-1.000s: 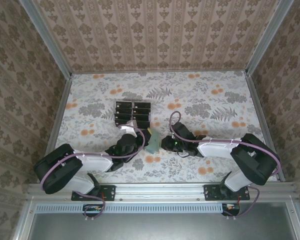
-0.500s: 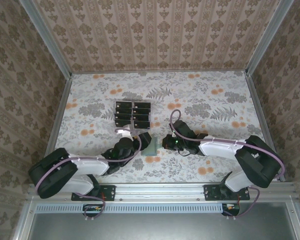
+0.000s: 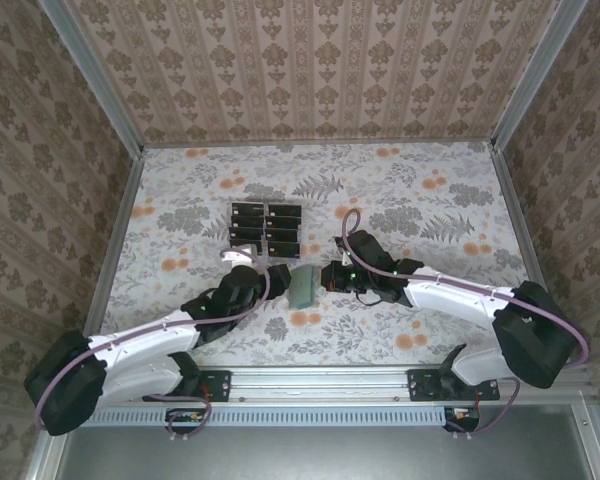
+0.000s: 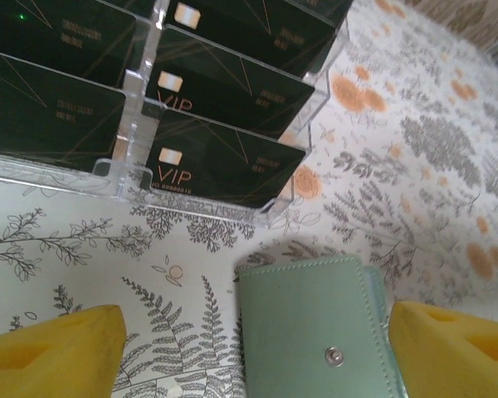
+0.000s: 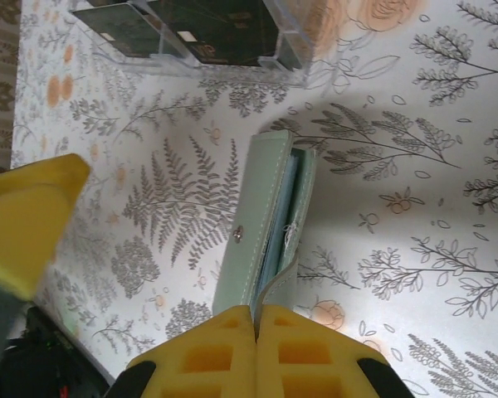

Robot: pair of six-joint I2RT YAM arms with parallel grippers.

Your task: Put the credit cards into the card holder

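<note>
**Lead:** Two hands meet near the middle of your tabletop (image 3: pixel 430 190), just in front of the clear rack (image 3: pixel 265 226). Your card holder (image 3: pixel 303 286) lies between them, close to the rack but not touching it.

**Spotter:** Your right hand (image 5: pixel 256 332) has its pads pressed together on the edge of one flap, which bends up into them. Your left hand (image 4: pixel 251 348) stands wide, one finger on either side of the holder, touching nothing that I can see.

**Lead:** That bend says soft and light, I'd judge. Pinched at one edge, the holder will likely sag and swing rather than lift flat. Take it nearer the fold if you want it steady, and let the other hand peel the flap back.

**Spotter:** Your credit cards (image 4: pixel 224 162) are the opposite: thin, stiff, probably slick. They stand tilted in the rack's slots, lower edges behind the clear lip. Grip one by its free upper edge, across both faces. A corner pinch could let it twist out.

**Lead:** Smallest thing is the snap (image 4: pixel 336 357) on the holder's face. I cannot tell whether it is fastened, so keep your pads off it.
</note>
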